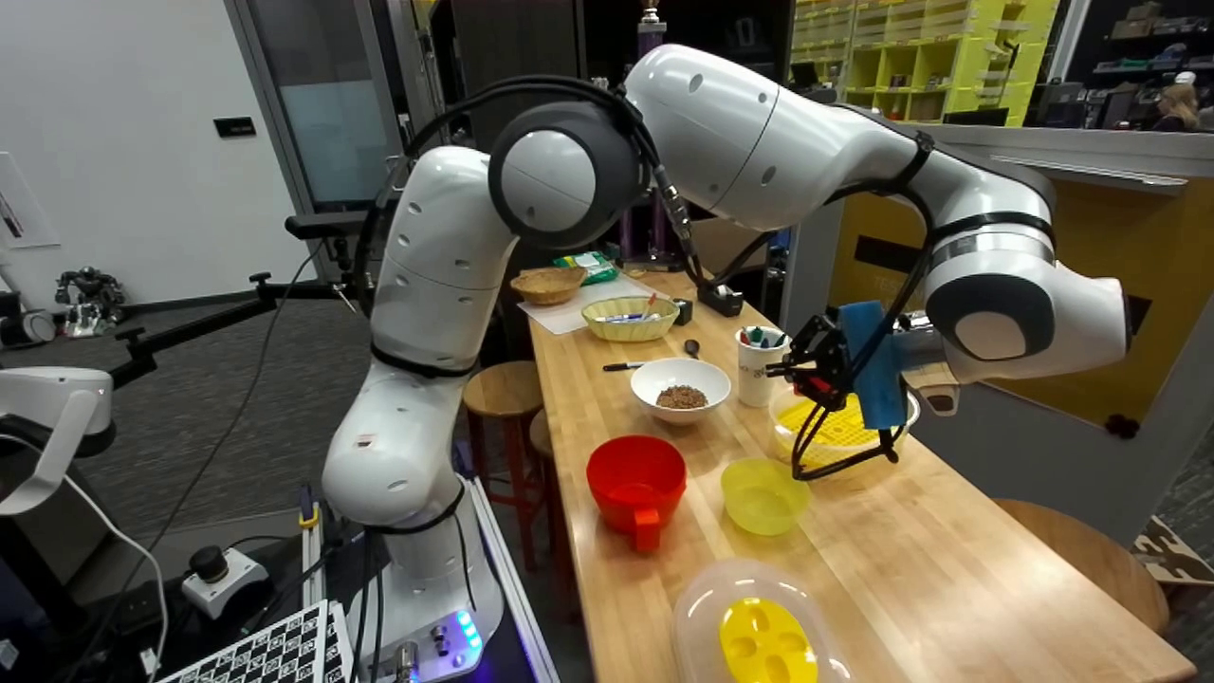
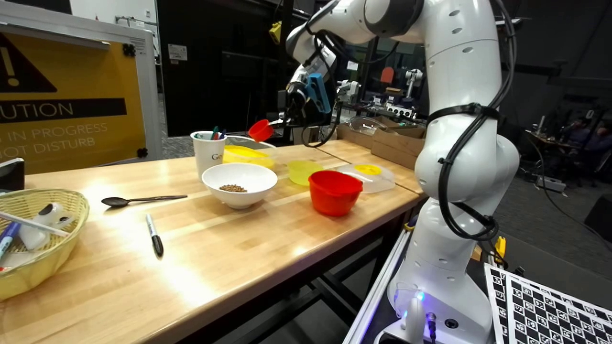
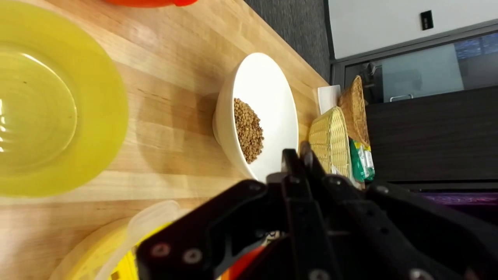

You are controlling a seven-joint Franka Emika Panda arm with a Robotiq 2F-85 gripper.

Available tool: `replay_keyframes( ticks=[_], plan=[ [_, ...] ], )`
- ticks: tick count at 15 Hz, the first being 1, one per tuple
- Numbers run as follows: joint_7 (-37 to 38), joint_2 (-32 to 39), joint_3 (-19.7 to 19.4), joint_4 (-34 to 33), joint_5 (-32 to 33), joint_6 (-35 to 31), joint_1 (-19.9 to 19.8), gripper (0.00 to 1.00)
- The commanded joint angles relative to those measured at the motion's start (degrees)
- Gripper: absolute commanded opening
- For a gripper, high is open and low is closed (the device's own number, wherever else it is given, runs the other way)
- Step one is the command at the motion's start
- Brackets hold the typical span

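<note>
My gripper (image 1: 783, 368) is above the table, its fingers almost together in the wrist view (image 3: 298, 154). In an exterior view, a small red cup (image 2: 260, 130) hangs tilted at its fingertips (image 2: 279, 122); a bit of red (image 3: 247, 262) shows beneath the fingers in the wrist view. The grip point itself is hidden. A white bowl (image 1: 713, 378) holds brown pellets (image 1: 683, 397); both also show in the wrist view, the bowl (image 3: 274, 93) beyond the fingertips. A translucent yellow bowl (image 1: 764, 496) and a larger red handled bowl (image 1: 634, 474) stand nearby. A clear tub with a yellow grid (image 1: 839, 427) sits below the gripper.
A tall white cup (image 2: 209, 157) of pens stands beside the white bowl. A black spoon (image 2: 143, 198), a marker (image 2: 154, 235) and a pale basket (image 2: 71, 239) lie farther along. A clear lid with a yellow centre (image 1: 697, 617) is at the other end, near cardboard boxes (image 2: 399, 149).
</note>
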State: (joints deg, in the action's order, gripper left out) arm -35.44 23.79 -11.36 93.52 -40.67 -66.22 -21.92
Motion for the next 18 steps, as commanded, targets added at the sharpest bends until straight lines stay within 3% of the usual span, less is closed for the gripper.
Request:
replay_keyframes(
  ticks=[1,18],
  plan=[
    [0.85,-2.23,-0.94,1.40,0.36,-0.02,-1.10,0.01],
    [-1.64,-8.86,-3.45,10.82,5.57,-1.25,-2.34,0.01]
  ],
)
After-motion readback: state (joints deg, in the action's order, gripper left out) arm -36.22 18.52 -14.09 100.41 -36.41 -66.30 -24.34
